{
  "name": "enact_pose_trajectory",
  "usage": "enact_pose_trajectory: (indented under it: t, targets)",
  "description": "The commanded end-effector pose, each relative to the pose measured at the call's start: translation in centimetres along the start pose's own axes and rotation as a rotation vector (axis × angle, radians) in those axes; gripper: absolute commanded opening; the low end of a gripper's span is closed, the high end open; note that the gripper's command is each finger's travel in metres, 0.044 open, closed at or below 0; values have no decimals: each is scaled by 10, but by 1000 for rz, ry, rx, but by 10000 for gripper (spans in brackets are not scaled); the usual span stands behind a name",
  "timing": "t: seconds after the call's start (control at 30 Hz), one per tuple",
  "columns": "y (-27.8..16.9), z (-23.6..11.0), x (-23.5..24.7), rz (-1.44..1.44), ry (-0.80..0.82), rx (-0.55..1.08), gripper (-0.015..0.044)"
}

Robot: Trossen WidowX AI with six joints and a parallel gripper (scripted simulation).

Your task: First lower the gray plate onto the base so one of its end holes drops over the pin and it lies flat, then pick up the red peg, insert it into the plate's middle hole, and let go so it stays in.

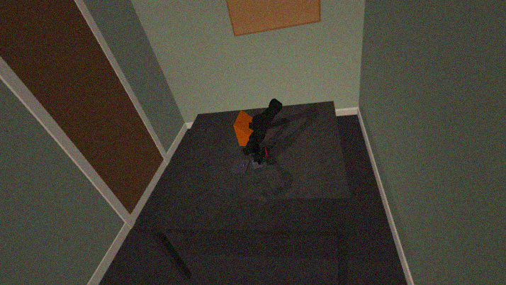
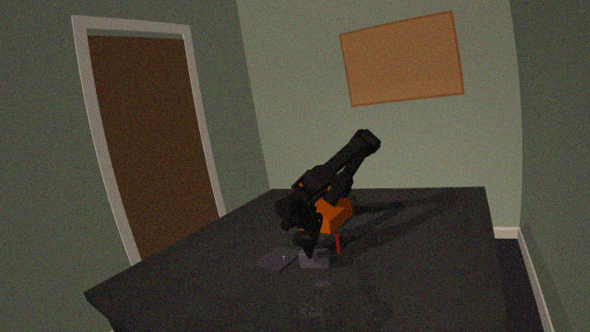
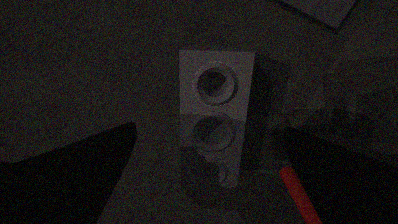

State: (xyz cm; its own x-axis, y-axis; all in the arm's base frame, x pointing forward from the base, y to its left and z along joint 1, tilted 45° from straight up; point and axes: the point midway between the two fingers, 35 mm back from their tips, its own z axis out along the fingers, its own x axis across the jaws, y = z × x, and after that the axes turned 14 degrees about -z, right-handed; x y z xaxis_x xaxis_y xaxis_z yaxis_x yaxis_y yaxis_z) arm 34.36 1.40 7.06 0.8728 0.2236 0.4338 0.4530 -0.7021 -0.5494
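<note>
Currently end effector (image 3: 210, 165) jaws wide apart, nothing between them, hanging over gray plate (image 3: 216, 107); red peg (image 3: 299, 194) at 4 o'clock on tabletop (image 3: 90, 75).

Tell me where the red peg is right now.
In the wrist view the red peg lies at lower right, just right of the gray plate; the open gripper hovers above the plate, holding nothing.
</note>
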Motion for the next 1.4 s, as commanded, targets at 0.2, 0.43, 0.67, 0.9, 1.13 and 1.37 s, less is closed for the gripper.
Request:
enact_pose_trajectory:
  t: [0.2,0.43,0.67,0.9,1.13,1.37]
  targets:
    - [-2,18,-1,1,-5,7,440]
    - [-2,29,-1,3,-4,8,440]
    - [-3,40,-1,5,-3,9,440]
    - [-3,45,-1,6,-3,10,387]
    - [-3,45,-1,6,-3,10,204]
    - [-3,45,-1,6,-3,10,118]
